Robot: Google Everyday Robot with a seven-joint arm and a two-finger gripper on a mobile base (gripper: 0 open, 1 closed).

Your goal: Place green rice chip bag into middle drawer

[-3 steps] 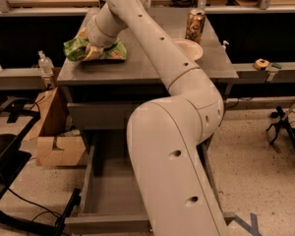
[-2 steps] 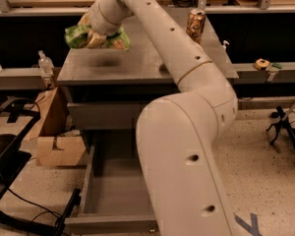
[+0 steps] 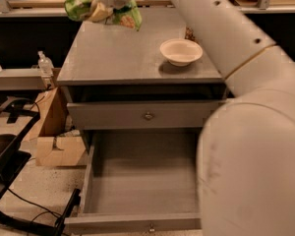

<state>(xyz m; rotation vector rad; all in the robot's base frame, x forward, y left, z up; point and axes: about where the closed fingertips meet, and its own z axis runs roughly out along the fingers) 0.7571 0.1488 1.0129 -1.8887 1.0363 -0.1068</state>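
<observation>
One second on, and well up off the table (image 3: 118, 65). Clamps the bag (image 3: 77, 5) in the gripper (image 3: 102, 10) at the very top of view, above the table's far left corner, fingers closed tight on the crinkled green foil, bulging out on both sides. Lay on that corner a second ago, hung just clear of it shortly after, rides higher now with open air below. Touches nothing but the gripper. Sweeps the arm (image 3: 246, 146) down from top centre along the right side, filling the lower right and hiding the right side of the middle drawer (image 3: 137, 181). Covered the bowl (image 3: 181, 50) in the last look; leaves it fully exposed now, upright on the table's right half, well apart from the bag. Below the tabletop, unchanged: top drawer (image 3: 137, 116) with a dark gap above its front and a small knob at centre; beneath it the middle drawer pulled far out toward the camera, grey floor in view, front panel at the bottom edge. Well apart still: bag high and behind, middle drawer low and in front. Off to the left, same as before, a clear bottle (image 3: 45, 64) on a low shelf and a cardboard box (image 3: 59, 136) on the floor just beside the drawers.
</observation>
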